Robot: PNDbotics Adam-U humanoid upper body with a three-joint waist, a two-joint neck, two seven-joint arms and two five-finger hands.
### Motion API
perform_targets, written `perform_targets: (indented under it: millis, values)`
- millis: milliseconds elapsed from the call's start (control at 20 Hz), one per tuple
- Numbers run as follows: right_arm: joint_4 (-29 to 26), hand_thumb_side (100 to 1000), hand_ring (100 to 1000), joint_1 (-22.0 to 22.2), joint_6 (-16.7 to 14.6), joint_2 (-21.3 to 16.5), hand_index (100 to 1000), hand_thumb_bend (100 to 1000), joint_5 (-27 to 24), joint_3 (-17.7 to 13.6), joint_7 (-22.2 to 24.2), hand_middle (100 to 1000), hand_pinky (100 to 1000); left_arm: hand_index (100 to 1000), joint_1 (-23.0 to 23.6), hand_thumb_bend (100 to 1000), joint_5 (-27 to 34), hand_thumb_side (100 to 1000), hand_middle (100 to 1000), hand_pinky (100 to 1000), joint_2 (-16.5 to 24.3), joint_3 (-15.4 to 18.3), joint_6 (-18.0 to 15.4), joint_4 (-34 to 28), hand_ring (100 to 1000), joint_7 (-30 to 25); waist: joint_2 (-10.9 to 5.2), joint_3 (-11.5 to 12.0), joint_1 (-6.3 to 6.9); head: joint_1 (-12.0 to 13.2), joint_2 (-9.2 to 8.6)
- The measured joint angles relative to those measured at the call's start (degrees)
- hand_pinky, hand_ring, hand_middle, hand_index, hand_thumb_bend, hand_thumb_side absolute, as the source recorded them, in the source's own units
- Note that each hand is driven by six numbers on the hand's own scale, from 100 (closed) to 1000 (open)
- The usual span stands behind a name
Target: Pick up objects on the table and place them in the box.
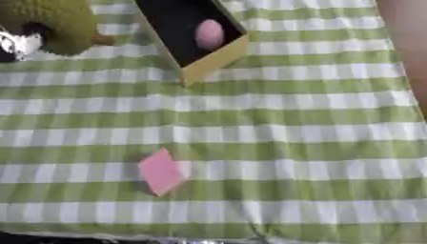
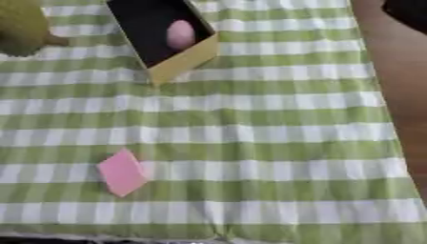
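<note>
An open box [image 1: 218,61] with yellow walls and a black inside stands askew at the far middle of the table, and a pink egg-shaped thing [image 1: 208,34] lies inside it. A pink block [image 1: 161,172] lies on the cloth near the front left. At the far left corner there is an olive-green plush toy [image 1: 58,21] with a small orange part. A black and silver piece [image 1: 15,44], seemingly my left hand, shows at the left edge against the toy. How it holds the toy is hidden. My right hand shows in neither view.
A green and white checked cloth [image 1: 292,143] covers the table. Its right edge runs down beside brown floor [image 2: 400,95]. A dark shape [image 2: 409,12] sits in the far right corner, off the table.
</note>
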Motion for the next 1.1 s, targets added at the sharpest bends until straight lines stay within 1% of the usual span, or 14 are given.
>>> perform_targets:
  millis: [250,500,750,1100]
  values:
    - [0.0,451,821,-0.4,-0.2,0.0,864,100,0.0,0.0,-0.1,744,891,671,-6.6,100,-3.9,224,589,725,-5.8,-1.1,-2.0,7.3,649,0.8,-0.01,-0.6,0.0,0.1,-0.29]
    - [0.0,454,821,-1.3,-0.3,0.1,863,100,-0.3,0.0,0.0,744,890,672,-11.2,100,-8.3,225,588,727,-11.4,-1.5,-4.2,15.2,650,2.6,0.02,-1.2,0.0,0.6,-1.27]
    - [0.0,462,821,-2.0,-0.2,0.4,864,100,-0.3,0.0,0.4,744,891,673,-15.9,100,-14.5,226,589,727,-17.4,-1.1,-5.4,24.9,650,6.2,0.05,-2.2,0.0,1.7,-2.66]
    - [0.0,473,821,-3.1,-0.2,1.1,864,100,-0.6,0.3,0.6,745,891,675,-19.5,100,-21.1,244,591,727,-23.7,0.6,-7.7,37.1,651,10.7,0.74,-3.4,0.0,2.9,-4.83]
